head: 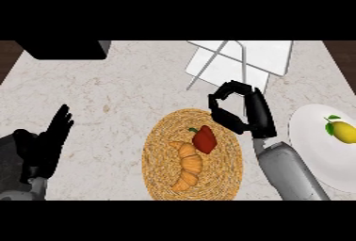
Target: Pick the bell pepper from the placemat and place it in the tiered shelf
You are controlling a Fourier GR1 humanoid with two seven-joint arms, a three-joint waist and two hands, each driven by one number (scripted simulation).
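Note:
A red bell pepper (204,139) with a green stem lies on a round woven placemat (161,160) in the middle of the counter, touching a croissant (188,166). My right hand (252,113) hovers just right of and above the pepper, fingers and thumb curved into a closed ring, holding nothing. The white tiered shelf (240,60) stands at the back, beyond that hand. My left hand (50,136) rests open at the left edge, fingers up.
A white plate (316,150) with a yellow lemon (341,131) sits at the right edge, close to my right forearm. A dark box (66,49) stands at the back left corner.

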